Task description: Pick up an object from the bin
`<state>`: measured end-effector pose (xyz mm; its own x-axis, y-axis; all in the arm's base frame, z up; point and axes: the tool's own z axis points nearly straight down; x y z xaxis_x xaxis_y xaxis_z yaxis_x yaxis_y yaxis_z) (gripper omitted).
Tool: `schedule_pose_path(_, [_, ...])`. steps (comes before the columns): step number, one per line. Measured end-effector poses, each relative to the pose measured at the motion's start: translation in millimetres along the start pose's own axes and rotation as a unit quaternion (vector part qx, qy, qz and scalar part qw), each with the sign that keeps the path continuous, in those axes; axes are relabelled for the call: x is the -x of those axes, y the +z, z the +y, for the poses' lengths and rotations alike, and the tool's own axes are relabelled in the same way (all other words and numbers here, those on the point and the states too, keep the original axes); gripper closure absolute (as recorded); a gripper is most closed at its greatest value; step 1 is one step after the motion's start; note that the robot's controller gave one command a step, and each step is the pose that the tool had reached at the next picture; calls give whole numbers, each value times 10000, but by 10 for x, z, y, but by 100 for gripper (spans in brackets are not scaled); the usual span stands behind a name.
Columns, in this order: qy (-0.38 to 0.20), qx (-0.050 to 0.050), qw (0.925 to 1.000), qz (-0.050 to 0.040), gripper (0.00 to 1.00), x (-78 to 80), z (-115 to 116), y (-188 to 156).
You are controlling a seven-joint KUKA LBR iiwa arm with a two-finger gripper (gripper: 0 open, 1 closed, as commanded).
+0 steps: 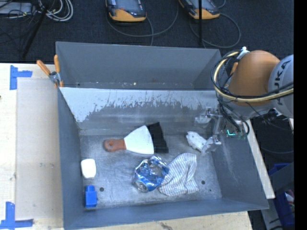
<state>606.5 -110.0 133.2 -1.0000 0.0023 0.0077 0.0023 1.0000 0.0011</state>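
One camera, high above the bin (144,66), angled slightly sideways.

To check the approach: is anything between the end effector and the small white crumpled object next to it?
Nothing visible. The end effector sits beside the small white crumpled object; the striped cloth lies nearer the front wall, off that line.

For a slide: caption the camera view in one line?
Gripper at the right of the bin, beside a small white object and a striped cloth.

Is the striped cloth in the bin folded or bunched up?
Bunched up: the striped grey-and-white cloth lies rumpled in uneven creases against the crumpled blue drink can.
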Motion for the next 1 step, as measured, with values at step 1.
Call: schedule_pose_path(1, [-12, -6, 10000, -37, 0, 19, 3, -47])
